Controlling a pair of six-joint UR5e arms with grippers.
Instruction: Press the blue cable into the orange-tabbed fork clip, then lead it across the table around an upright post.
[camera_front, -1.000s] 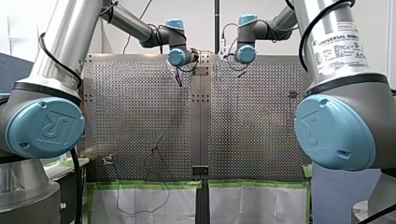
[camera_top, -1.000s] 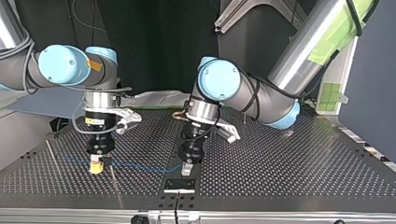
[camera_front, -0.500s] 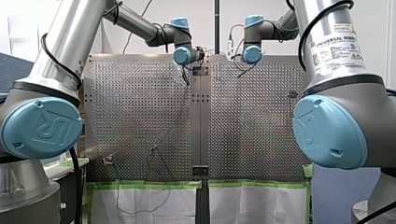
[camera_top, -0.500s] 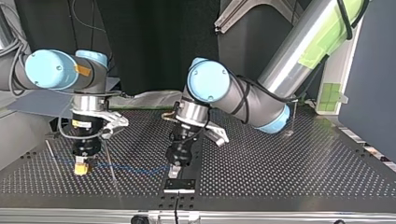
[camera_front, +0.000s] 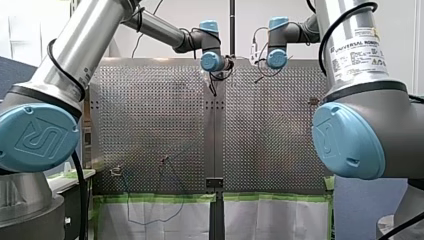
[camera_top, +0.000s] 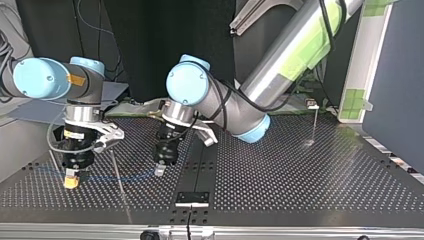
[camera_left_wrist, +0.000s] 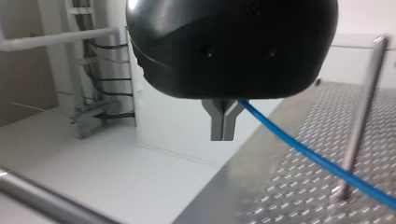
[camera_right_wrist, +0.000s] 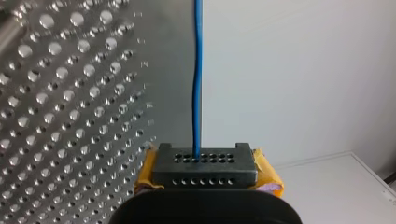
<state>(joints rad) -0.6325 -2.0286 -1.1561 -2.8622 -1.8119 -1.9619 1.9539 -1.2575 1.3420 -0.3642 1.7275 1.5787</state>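
Perforated table (camera_top: 300, 185) carries an upright post (camera_top: 314, 125) and black plate (camera_top: 192, 198).

My left jaws pinch the blue cable (camera_left_wrist: 308, 156), which crosses before an upright post (camera_left_wrist: 362, 116).

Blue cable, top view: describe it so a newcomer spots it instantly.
On the perforated table, look at the top view's left half, where both grippers hang low. The blue cable runs level between my right gripper and my left gripper, jaws shut on it. It is the only blue line there; the thin rod beside it is grey metal.
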